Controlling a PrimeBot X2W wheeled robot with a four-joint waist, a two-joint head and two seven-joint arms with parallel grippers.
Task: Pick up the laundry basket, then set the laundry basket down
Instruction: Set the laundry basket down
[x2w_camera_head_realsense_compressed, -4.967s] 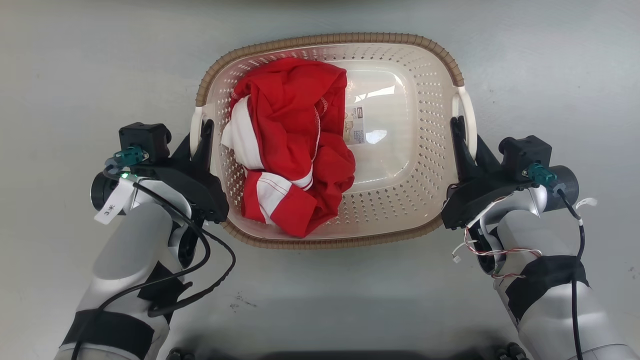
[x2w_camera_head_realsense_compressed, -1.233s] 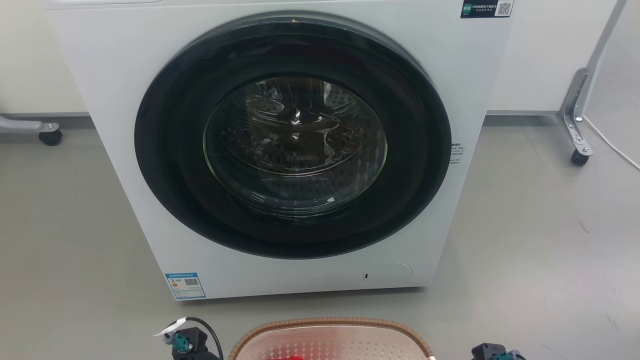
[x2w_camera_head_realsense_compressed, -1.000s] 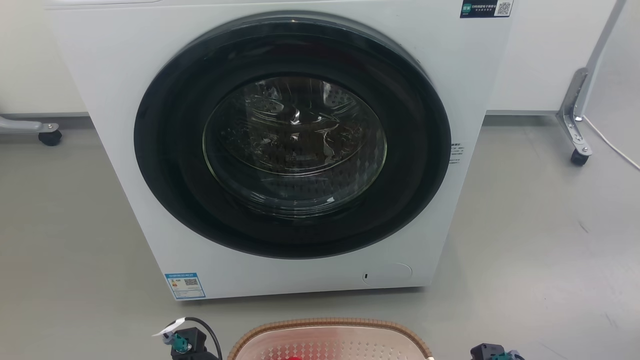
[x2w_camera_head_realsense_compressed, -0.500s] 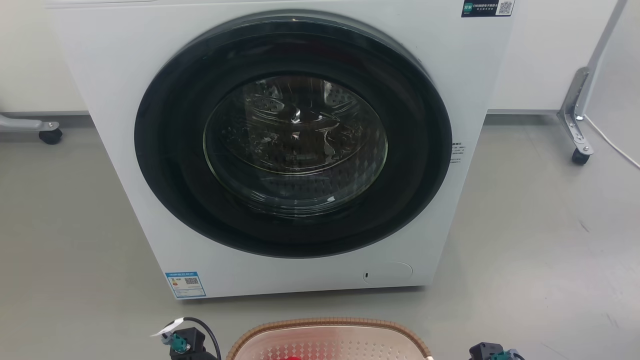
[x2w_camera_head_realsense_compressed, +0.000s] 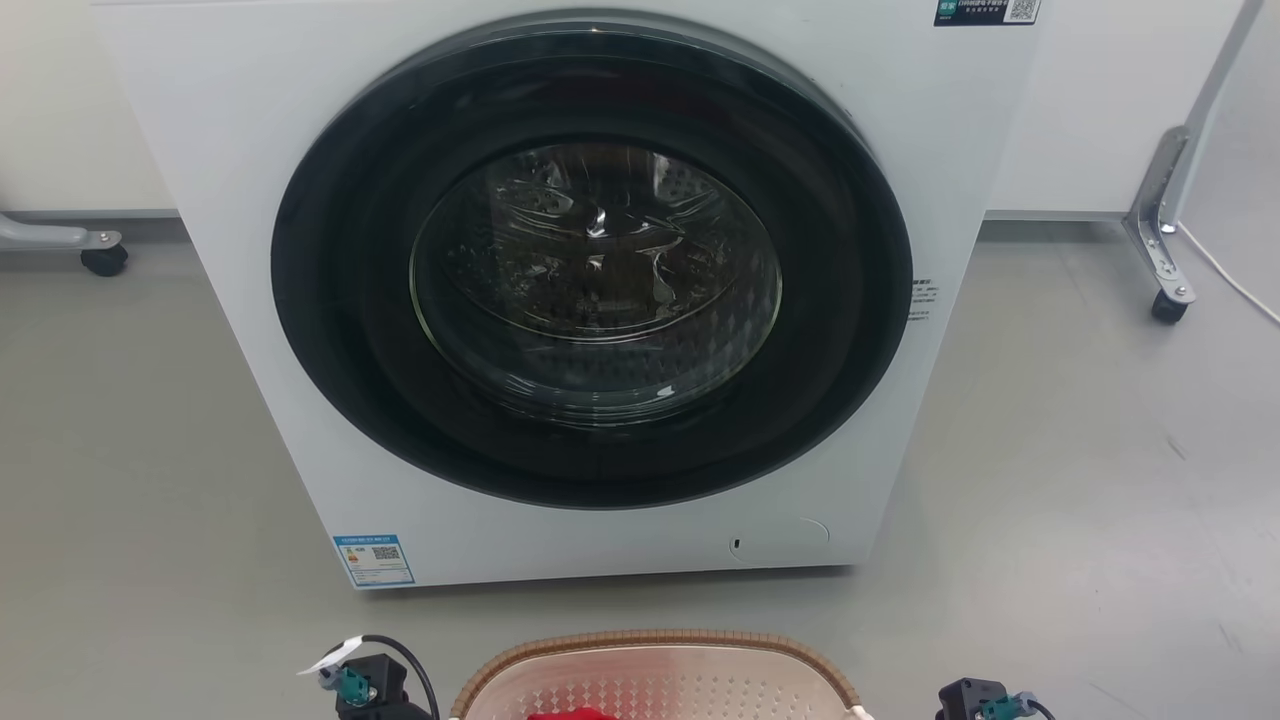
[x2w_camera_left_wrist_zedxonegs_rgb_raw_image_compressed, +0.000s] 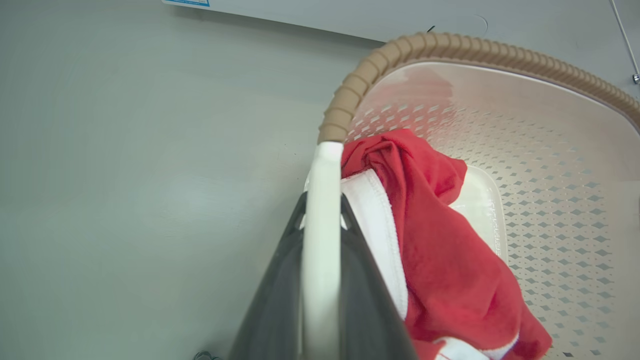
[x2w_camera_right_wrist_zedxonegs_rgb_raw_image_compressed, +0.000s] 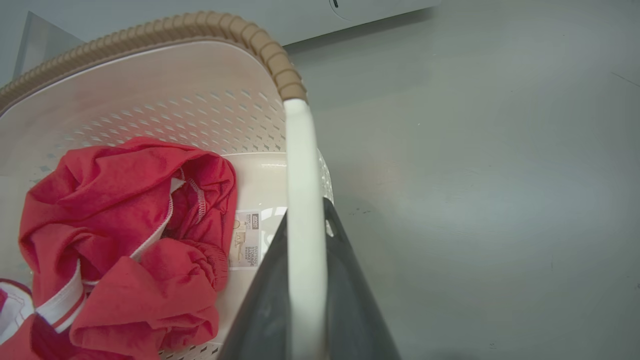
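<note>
The cream plastic laundry basket (x2w_camera_head_realsense_compressed: 655, 640), with perforated walls and a brown woven-look rim, sits at the bottom edge of the head view. It is in front of a white front-loading washing machine (x2w_camera_head_realsense_compressed: 200, 250) with a round dark glass door (x2w_camera_head_realsense_compressed: 590, 270) — a strip of grey floor (x2w_camera_head_realsense_compressed: 1050, 450) lies between the two. Whether the basket's bottom touches the floor cannot be told. The left gripper (x2w_camera_left_wrist_zedxonegs_rgb_raw_image_compressed: 322, 212) has its two dark fingers closed narrowly on the basket's white side handle (x2w_camera_left_wrist_zedxonegs_rgb_raw_image_compressed: 320, 165), one finger on each side of it. The right gripper (x2w_camera_right_wrist_zedxonegs_rgb_raw_image_compressed: 306, 220) clamps the opposite white handle (x2w_camera_right_wrist_zedxonegs_rgb_raw_image_compressed: 300, 150) the same way. Inside the basket lies a crumpled red garment with white trim (x2w_camera_right_wrist_zedxonegs_rgb_raw_image_compressed: 125, 225) — bunched toward the left gripper's side, beside a paper label (x2w_camera_right_wrist_zedxonegs_rgb_raw_image_compressed: 245, 240) on the smooth bottom.
</note>
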